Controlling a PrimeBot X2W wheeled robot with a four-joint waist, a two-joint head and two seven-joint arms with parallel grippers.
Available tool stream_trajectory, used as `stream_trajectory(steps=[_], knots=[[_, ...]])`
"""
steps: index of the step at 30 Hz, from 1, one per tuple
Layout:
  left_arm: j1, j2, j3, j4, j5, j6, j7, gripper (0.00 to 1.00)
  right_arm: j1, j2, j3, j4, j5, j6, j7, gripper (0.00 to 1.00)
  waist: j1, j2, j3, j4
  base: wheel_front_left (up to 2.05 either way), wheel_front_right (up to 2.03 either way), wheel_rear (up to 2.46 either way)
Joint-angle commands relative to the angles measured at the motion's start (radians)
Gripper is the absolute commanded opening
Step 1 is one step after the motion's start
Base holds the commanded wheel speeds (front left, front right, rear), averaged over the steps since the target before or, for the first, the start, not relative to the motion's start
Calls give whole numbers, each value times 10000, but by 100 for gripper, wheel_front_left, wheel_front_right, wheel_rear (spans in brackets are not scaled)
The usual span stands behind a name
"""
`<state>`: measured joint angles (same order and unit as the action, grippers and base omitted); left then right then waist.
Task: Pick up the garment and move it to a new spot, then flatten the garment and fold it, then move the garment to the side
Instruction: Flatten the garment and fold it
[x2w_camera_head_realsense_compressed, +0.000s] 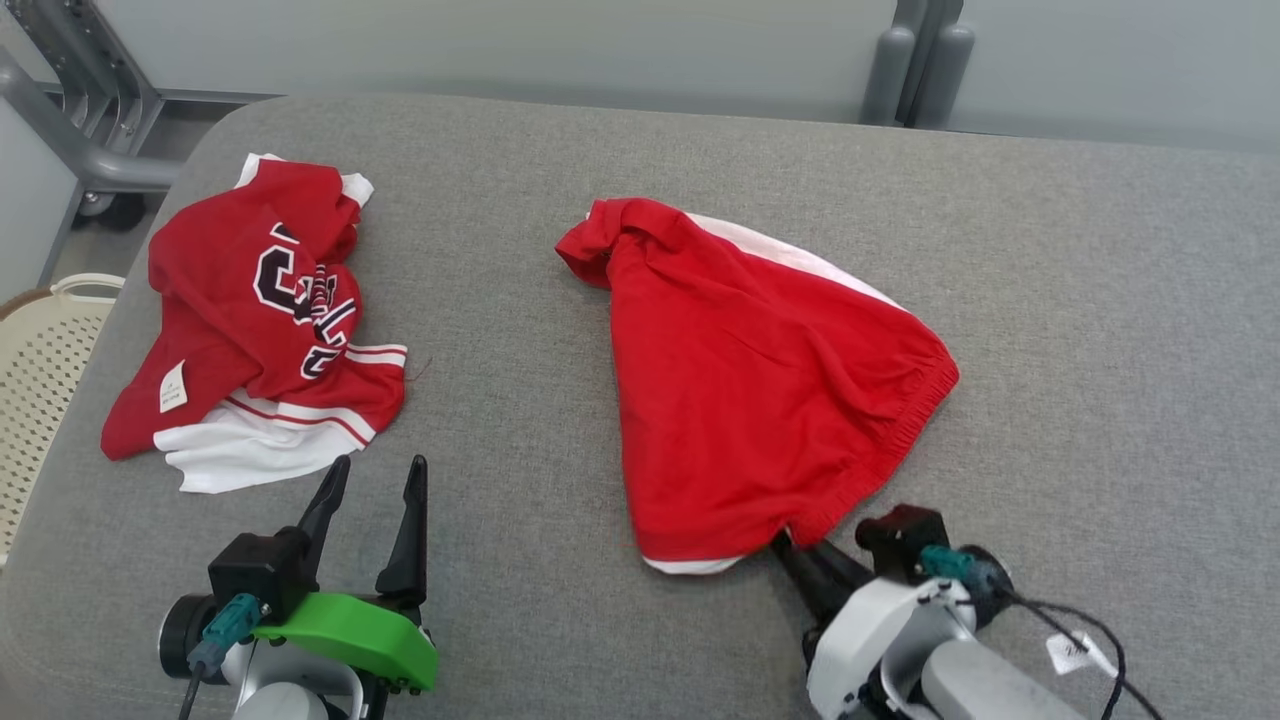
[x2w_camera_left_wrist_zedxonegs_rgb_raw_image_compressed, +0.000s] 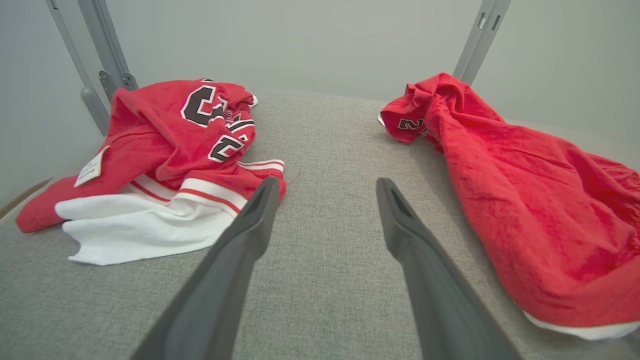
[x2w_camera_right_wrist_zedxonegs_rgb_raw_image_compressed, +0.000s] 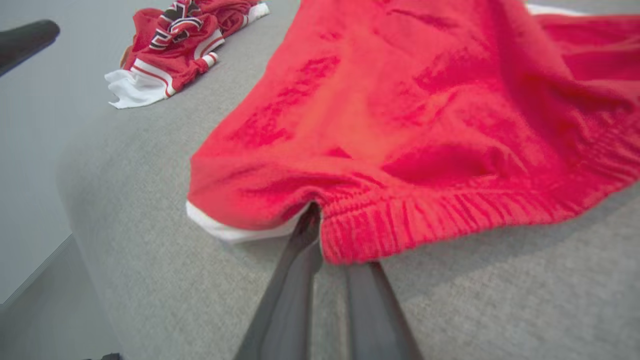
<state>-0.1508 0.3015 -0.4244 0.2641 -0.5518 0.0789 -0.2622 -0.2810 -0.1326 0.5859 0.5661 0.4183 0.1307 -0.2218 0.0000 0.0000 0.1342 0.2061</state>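
A pale grey wall (x2w_camera_head_realsense_compressed: 500, 40) closes the room at twelve o'clock in the head view. A grey metal frame (x2w_camera_head_realsense_compressed: 90, 130) slants in front of it at ten o'clock, and two grey posts (x2w_camera_head_realsense_compressed: 920, 60) stand at one o'clock. Below them spreads the work surface (x2w_camera_head_realsense_compressed: 600, 480), a broad pad covered in grey woven cloth with a rounded corner at ten o'clock. The garment (x2w_camera_head_realsense_compressed: 760, 400), a pair of red shorts with white trim, lies in a loose triangle just right of the surface's centre. Its bunched point is toward eleven o'clock and its elastic waistband toward four. A crumpled red and white jersey (x2w_camera_head_realsense_compressed: 260, 320) with dark numerals lies well apart at nine o'clock. A cream perforated basket (x2w_camera_head_realsense_compressed: 50, 350) sits off the surface's edge, also at nine o'clock. The left gripper (x2w_camera_head_realsense_compressed: 378, 470) hovers at seven o'clock just below the jersey's white hem, its jaws spread wide with nothing between them. The right gripper (x2w_camera_head_realsense_compressed: 790, 548) reaches in from five o'clock. In the right wrist view its fingers (x2w_camera_right_wrist_zedxonegs_rgb_raw_image_compressed: 295, 270) are drawn close together, tips buried under the waistband corner, pinching the garment. A small white tag (x2w_camera_head_realsense_compressed: 1075, 650) dangles from the cable at its wrist.
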Motion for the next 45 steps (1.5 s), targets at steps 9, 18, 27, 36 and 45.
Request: stream_trajectory(steps=[9, 18, 27, 36, 45], knots=[[297, -338, 35, 183, 200, -131, -20, 100, -2106, -1934, 759, -3410, 782, 1, 3061, 0, 0, 0, -663, 162, 0, 0, 0], [273, -757, -37, 499, 331, -306, -21, 100, -4740, -2491, 860, -4921, 2332, 1, 5860, 0, 0, 0, -1009, 979, 0, 0, 0], [299, -1018, 110, 698, 458, -446, -20, 100, -6811, -1648, 1183, -3239, 2911, 1, 6136, 0, 0, 0, -1109, 1496, 0, 0, 0], [607, -1089, 338, 636, 611, -510, -20, 100, -5053, -3808, 2564, -3852, 4236, 1, 6854, 0, 0, 0, -1162, 1395, 0, 0, 0], [540, -1105, 504, 512, 728, -596, -20, 100, -2022, -6835, 2901, -4821, 5245, 2, 6831, 0, 0, 0, -949, 399, 0, 0, 0]])
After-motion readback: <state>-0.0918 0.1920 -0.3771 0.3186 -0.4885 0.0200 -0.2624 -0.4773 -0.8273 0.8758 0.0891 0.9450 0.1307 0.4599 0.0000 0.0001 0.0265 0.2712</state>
